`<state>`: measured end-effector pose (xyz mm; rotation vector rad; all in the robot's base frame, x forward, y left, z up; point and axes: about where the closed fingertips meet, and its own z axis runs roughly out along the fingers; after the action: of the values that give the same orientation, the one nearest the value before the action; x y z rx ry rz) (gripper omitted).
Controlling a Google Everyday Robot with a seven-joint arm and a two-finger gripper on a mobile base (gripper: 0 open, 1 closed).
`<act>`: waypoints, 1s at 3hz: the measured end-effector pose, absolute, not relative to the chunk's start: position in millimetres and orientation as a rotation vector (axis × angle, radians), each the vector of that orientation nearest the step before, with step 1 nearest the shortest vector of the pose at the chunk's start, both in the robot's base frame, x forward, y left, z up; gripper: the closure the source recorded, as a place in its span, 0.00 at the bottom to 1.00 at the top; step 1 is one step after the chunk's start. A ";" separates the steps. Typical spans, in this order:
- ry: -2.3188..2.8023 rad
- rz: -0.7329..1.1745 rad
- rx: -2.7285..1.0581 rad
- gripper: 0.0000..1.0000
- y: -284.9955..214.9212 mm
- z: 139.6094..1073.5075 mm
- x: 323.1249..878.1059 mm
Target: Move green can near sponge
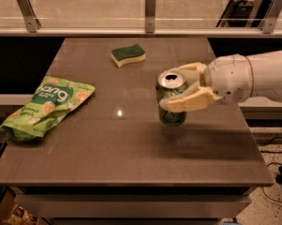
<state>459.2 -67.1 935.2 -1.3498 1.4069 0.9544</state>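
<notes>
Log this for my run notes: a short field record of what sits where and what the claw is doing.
claw: right of table centre, shut on can
can: upright, gripped around its upper half
sponge: far part of table, apart from can
bag: left edge, lying flat
can off the surface: yes

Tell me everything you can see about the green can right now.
The green can is a small metal drink can, green-sided with a silver top and a dark opening. It is upright over the right middle of the table, clamped between the two cream fingers of the gripper, one behind its rim, one across its front. Its base is clear of the table. The sponge lies apart, farther back and leftward in the picture.
</notes>
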 end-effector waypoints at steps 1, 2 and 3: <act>1.439 0.898 -1.328 1.00 -64.7 954.2 483.6; 1.427 0.870 -1.302 1.00 -66.8 970.9 507.8; 1.403 0.858 -1.267 1.00 -71.0 984.4 534.2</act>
<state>534.2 -71.0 984.4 -1.2670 1.4034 0.8582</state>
